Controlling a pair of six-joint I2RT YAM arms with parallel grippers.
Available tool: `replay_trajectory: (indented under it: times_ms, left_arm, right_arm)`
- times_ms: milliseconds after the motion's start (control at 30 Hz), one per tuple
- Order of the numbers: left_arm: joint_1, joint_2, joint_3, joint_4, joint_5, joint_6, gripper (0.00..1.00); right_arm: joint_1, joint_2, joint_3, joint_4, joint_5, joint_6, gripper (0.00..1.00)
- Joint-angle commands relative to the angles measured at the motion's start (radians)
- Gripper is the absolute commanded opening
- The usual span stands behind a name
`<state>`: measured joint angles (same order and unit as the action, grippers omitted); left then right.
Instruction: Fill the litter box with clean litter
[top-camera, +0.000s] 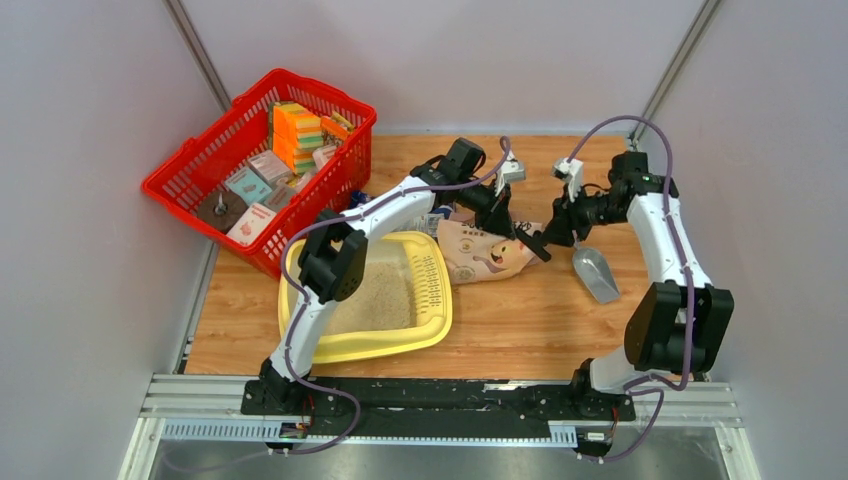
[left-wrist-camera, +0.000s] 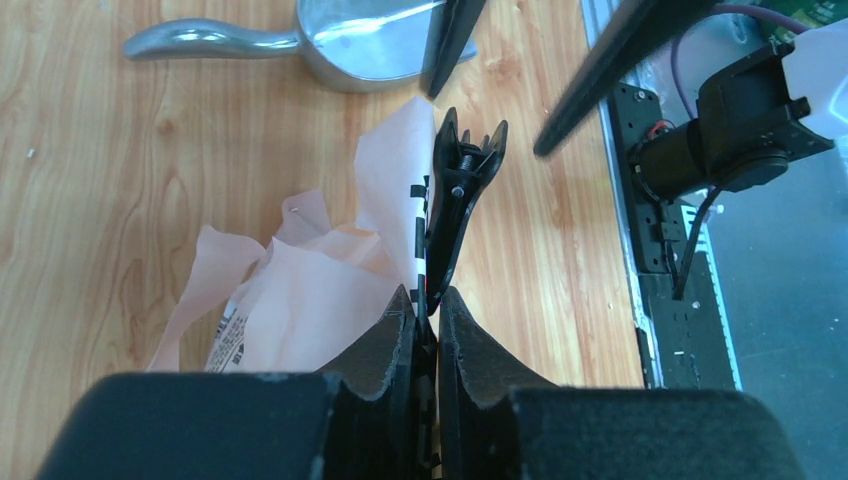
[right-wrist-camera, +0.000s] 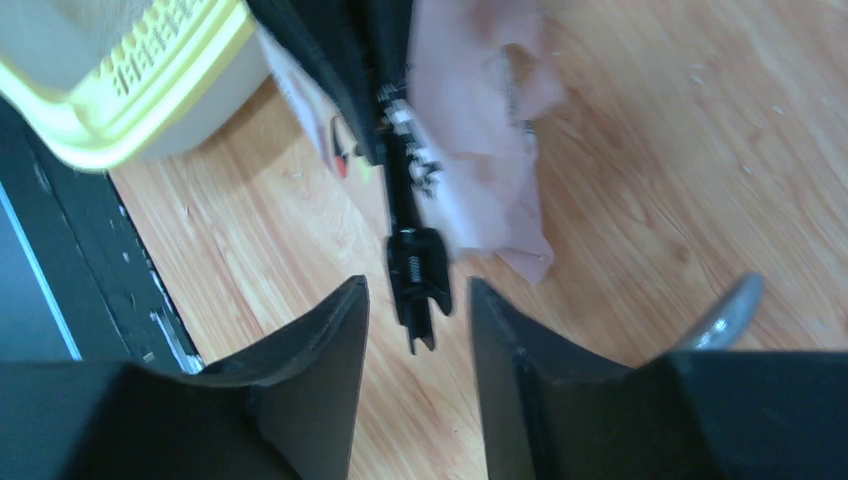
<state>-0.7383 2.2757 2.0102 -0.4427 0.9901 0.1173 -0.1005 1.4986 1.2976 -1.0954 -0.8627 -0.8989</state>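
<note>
The pale-yellow litter box (top-camera: 433, 318) lies at the front left, with beige clean litter (top-camera: 378, 296) covering its floor. Right of it the tan paper bag (top-camera: 483, 252) lies on the table, its folded top held by a long black clip (left-wrist-camera: 461, 185). My left gripper (left-wrist-camera: 427, 300) is shut on that clipped top edge of the bag (left-wrist-camera: 320, 300). My right gripper (right-wrist-camera: 418, 290) stands open just off the clip's free end (right-wrist-camera: 418, 272), with the clip's tip between its fingertips and not touching them. In the top view the two grippers (top-camera: 525, 240) (top-camera: 553, 238) face each other over the bag's right end.
A metal scoop (top-camera: 596, 274) lies on the wood right of the bag, under my right arm. A red mesh basket (top-camera: 190, 180) full of small boxes stands at the back left. The litter box's slotted rim (right-wrist-camera: 150, 62) shows left of the bag.
</note>
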Motion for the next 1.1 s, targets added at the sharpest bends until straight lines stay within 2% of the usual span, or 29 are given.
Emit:
replay_trajectory:
  times_ms: [0, 33, 67, 133, 167, 267, 533, 700, 833, 1067]
  left_arm:
    - [-0.027, -0.053, -0.021, 0.061, 0.090, -0.033, 0.00]
    - [-0.026, -0.054, -0.021, 0.061, 0.091, -0.033, 0.00]
    - [-0.024, -0.054, -0.019, 0.061, 0.093, -0.033, 0.00]
    - [-0.023, -0.051, -0.013, 0.067, 0.093, -0.044, 0.00]
    - [-0.021, -0.050, -0.013, 0.074, 0.094, -0.051, 0.00]
    - [-0.019, -0.044, -0.016, 0.110, 0.093, -0.085, 0.00]
    - [-0.019, -0.038, -0.019, 0.156, 0.090, -0.146, 0.00]
    - [-0.019, -0.035, -0.018, 0.154, 0.090, -0.148, 0.00]
    - [-0.018, -0.035, -0.018, 0.162, 0.088, -0.154, 0.00]
    - [-0.015, -0.033, -0.019, 0.164, 0.087, -0.159, 0.00]
  right_arm:
    - [-0.135, 0.026, 0.097, -0.035, -0.119, 0.068, 0.53]
    - [-0.152, 0.040, 0.117, -0.059, -0.160, 0.054, 0.56]
    - [-0.165, 0.075, 0.127, -0.145, -0.173, -0.027, 0.59]
    - [-0.173, 0.113, 0.150, -0.255, -0.196, -0.128, 0.60]
    - [-0.171, 0.153, 0.167, -0.362, -0.209, -0.235, 0.60]
    - [-0.169, 0.208, 0.172, -0.475, -0.243, -0.334, 0.59]
    - [-0.140, 0.216, 0.147, -0.399, -0.252, -0.284, 0.64]
    - [-0.122, 0.239, 0.152, -0.472, -0.262, -0.340, 0.65]
    - [-0.119, 0.264, 0.151, -0.526, -0.272, -0.383, 0.64]
    - [-0.111, 0.264, 0.138, -0.489, -0.285, -0.345, 0.58]
